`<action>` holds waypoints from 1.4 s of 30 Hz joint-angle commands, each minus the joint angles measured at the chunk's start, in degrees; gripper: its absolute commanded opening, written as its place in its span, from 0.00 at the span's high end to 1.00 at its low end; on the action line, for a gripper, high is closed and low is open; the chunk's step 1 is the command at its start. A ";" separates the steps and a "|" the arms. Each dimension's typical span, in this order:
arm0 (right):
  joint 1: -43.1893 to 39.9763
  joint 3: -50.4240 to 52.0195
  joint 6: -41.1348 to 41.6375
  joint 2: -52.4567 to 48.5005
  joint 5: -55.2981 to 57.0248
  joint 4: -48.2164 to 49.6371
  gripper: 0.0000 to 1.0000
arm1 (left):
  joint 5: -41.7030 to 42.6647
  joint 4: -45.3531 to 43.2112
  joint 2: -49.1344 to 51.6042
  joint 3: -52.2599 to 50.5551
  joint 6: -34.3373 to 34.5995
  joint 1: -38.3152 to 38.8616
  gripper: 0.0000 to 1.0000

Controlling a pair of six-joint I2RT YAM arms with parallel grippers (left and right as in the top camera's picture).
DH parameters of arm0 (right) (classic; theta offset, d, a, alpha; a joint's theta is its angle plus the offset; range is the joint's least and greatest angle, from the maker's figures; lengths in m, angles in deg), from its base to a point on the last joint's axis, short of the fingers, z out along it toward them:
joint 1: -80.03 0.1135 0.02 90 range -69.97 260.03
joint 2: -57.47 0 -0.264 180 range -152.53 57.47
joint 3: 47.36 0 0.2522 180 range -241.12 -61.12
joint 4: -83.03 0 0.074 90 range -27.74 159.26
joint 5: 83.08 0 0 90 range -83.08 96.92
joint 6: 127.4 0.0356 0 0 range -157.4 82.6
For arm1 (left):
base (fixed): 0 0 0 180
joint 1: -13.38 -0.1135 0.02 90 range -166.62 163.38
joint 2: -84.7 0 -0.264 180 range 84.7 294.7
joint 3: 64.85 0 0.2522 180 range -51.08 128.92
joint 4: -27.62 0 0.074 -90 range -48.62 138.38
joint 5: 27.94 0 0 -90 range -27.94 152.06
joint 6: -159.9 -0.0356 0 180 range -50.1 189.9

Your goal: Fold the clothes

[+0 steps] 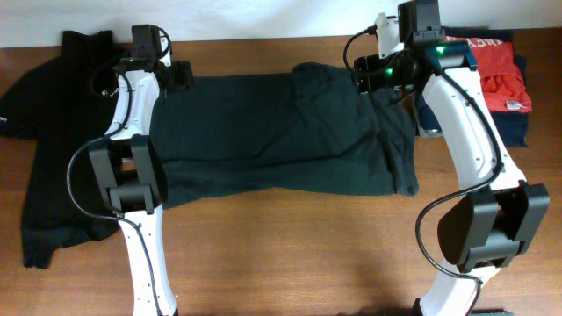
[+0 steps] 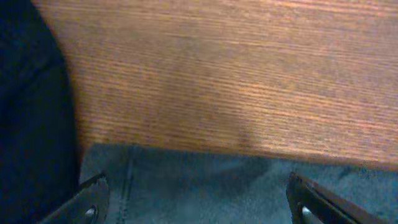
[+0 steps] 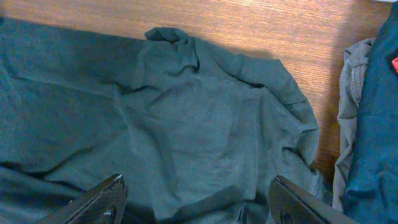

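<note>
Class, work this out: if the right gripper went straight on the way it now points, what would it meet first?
Probably the rumpled dark T-shirt, which lies just ahead of the open right gripper.

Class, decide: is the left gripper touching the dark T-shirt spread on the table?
Cannot tell. In the left wrist view the open left gripper hangs over the dark T-shirt, its fingertips at the bottom of the frame; overhead shows neither contact nor gap.
</note>
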 commanded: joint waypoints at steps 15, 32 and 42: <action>0.26 -0.85 0.46 0.33 0.33 -1.44 0.23 | -5.53 -0.90 4.79 0.26 0.50 3.08 0.36; 0.28 -0.87 0.07 -2.34 0.28 11.39 0.23 | -7.30 35.67 4.74 27.82 0.52 4.44 1.00; 0.26 -0.87 5.09 -11.69 0.74 21.62 0.23 | 1.99 56.28 4.74 37.79 -1.01 8.85 0.99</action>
